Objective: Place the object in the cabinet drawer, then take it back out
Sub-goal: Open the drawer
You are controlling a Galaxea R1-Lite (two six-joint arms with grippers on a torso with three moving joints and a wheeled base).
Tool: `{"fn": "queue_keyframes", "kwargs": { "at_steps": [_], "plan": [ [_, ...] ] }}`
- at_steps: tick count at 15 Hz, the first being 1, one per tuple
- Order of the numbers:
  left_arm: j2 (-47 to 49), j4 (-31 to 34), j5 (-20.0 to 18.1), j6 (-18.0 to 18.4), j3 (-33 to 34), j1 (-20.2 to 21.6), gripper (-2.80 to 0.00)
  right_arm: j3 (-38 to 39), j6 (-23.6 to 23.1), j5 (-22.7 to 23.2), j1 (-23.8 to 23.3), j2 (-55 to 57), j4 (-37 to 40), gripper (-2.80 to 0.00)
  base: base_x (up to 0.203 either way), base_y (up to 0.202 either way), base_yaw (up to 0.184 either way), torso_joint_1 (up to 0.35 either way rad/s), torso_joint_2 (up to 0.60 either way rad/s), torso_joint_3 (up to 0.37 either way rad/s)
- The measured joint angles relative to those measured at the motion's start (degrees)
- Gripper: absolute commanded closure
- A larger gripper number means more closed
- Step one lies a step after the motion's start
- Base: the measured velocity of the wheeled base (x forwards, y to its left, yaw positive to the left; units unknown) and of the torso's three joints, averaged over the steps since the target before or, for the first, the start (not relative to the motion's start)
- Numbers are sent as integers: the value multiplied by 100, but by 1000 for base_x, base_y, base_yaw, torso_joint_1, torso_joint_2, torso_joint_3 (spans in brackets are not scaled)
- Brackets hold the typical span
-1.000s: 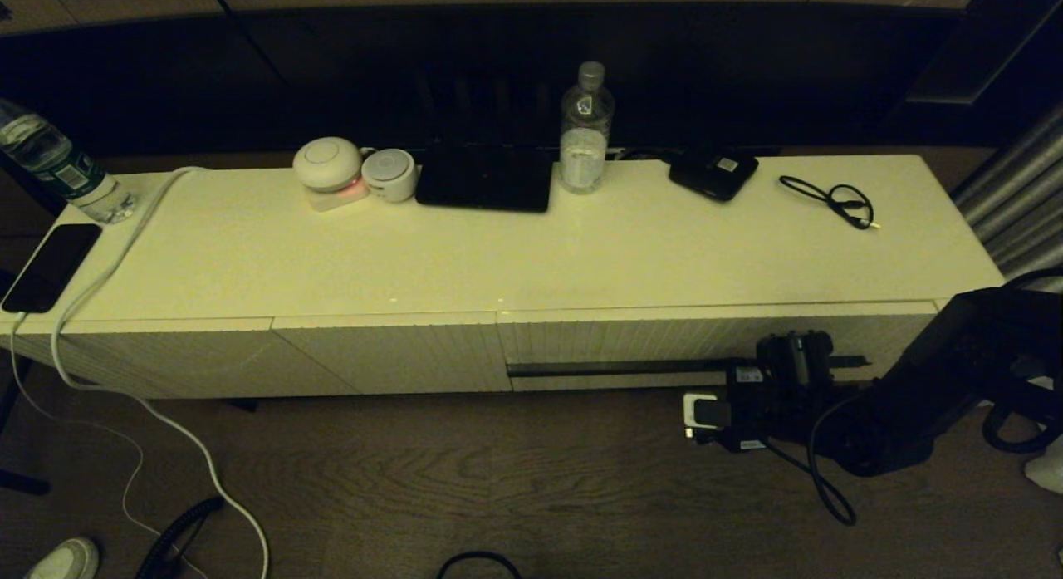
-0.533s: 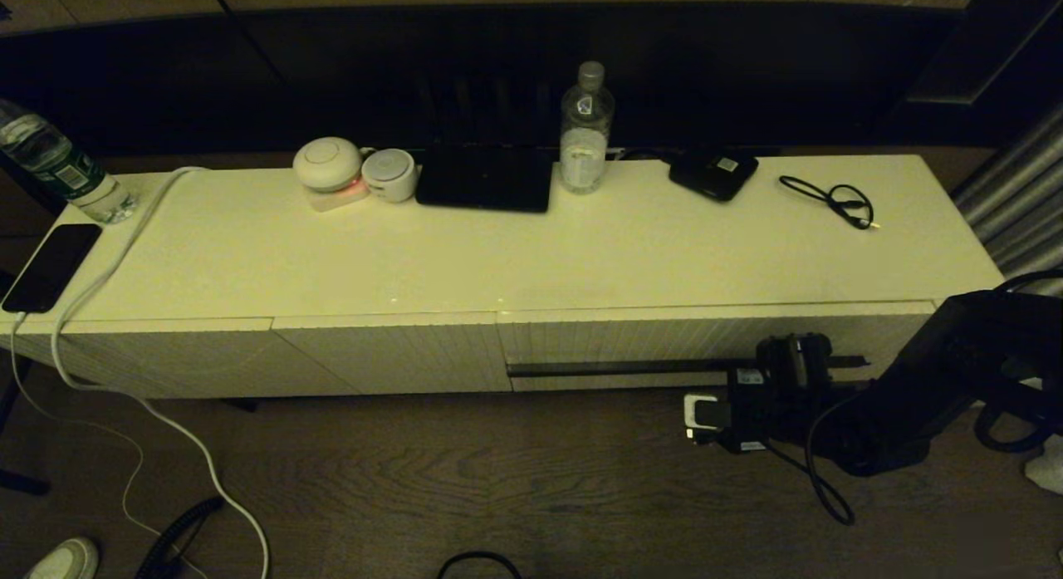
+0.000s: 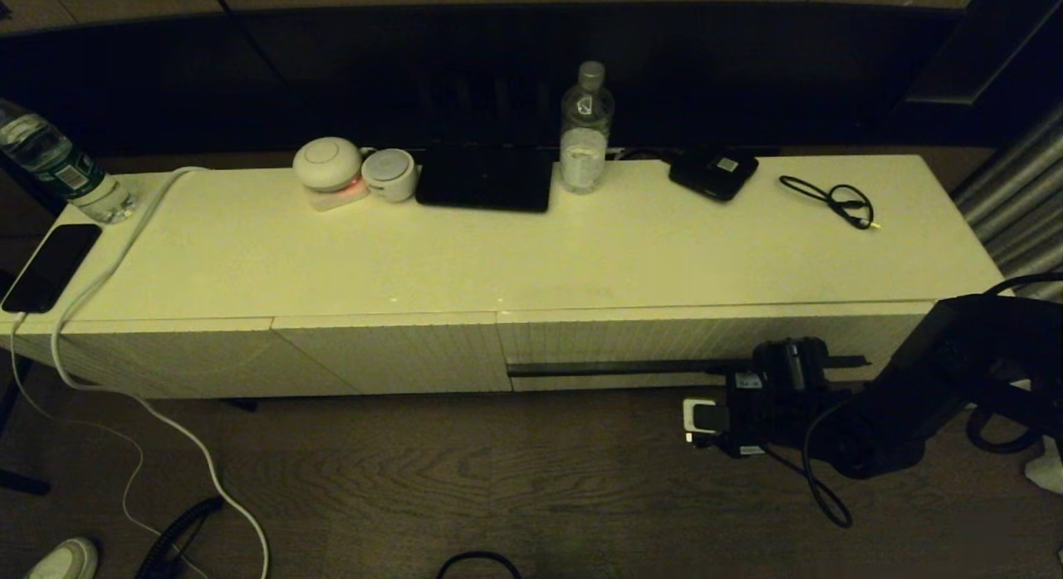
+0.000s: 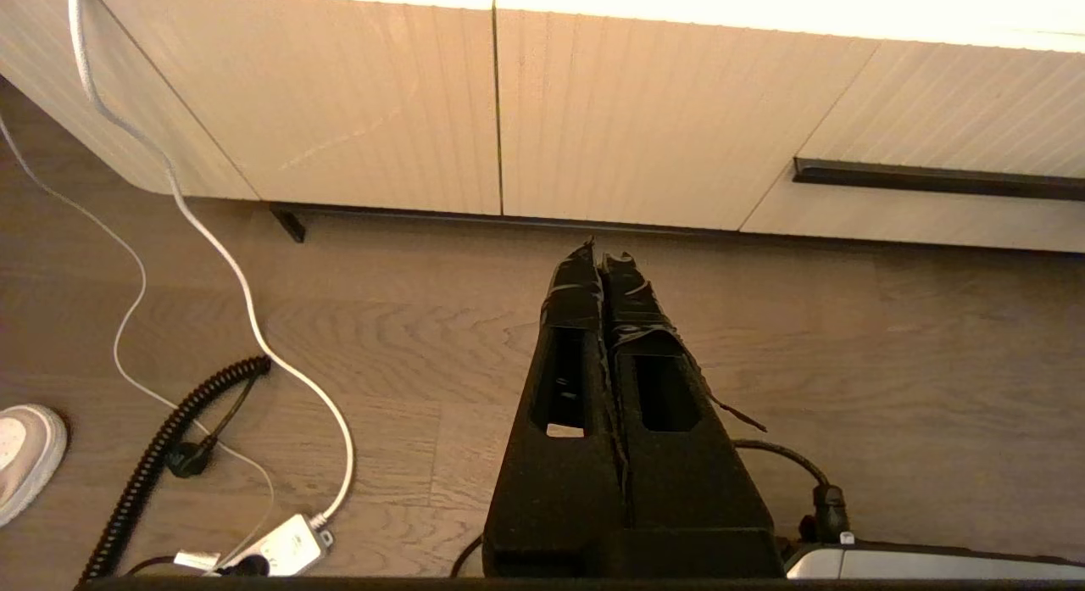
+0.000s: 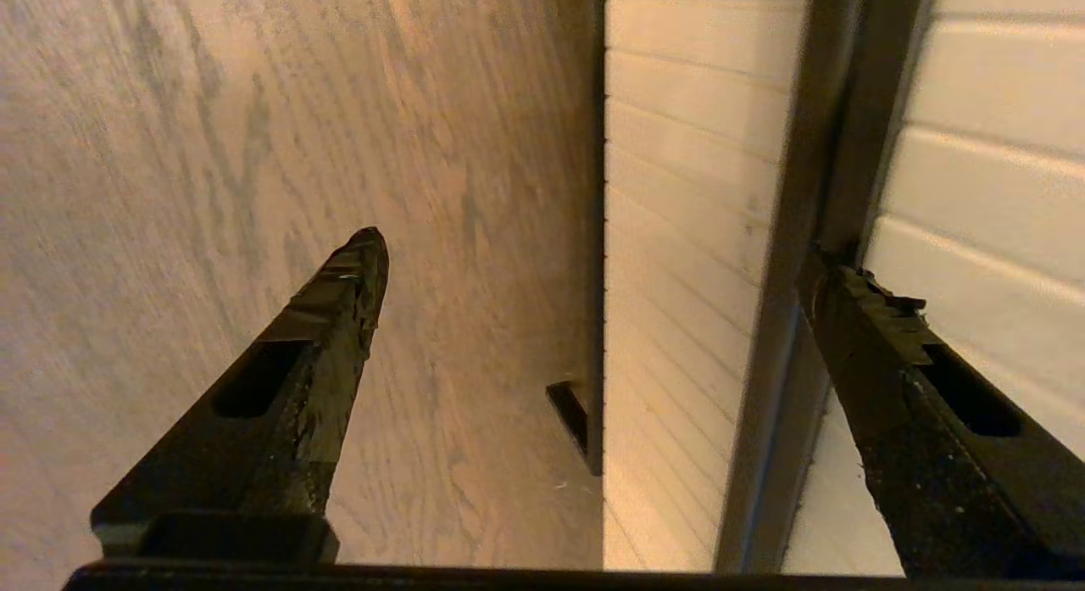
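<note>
The cabinet drawer (image 3: 664, 338) is shut, its ribbed cream front flush with the panels beside it. Its dark handle strip (image 3: 614, 368) runs along the front. My right gripper (image 3: 776, 375) is open at the strip's right end. In the right wrist view one fingertip (image 5: 835, 290) rests against the handle strip (image 5: 805, 192), while the other fingertip (image 5: 360, 260) hangs over the wooden floor. The black fabric bundle is out of view. My left gripper (image 4: 602, 252) is shut on nothing, low over the floor in front of the left cabinet panels.
On the cabinet top stand a water bottle (image 3: 585, 130), a flat black device with a white label (image 3: 714, 174), a thin black cable (image 3: 835, 198), a black flat box (image 3: 486, 180) and white round devices (image 3: 332, 168). Cables (image 4: 212, 404) lie on the floor at the left.
My right arm has shifted slightly left and down along the drawer front. The drawer stays shut and nothing on top has moved.
</note>
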Motion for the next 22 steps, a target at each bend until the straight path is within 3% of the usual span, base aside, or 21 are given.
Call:
{"fn": "queue_keyframes", "kwargs": {
  "at_steps": [22],
  "plan": [
    [0, 0, -2, 2, 0, 2, 0, -376, 236, -5, 60, 68, -109, -280, 0, 0, 0, 0, 0, 0]
  ]
}}
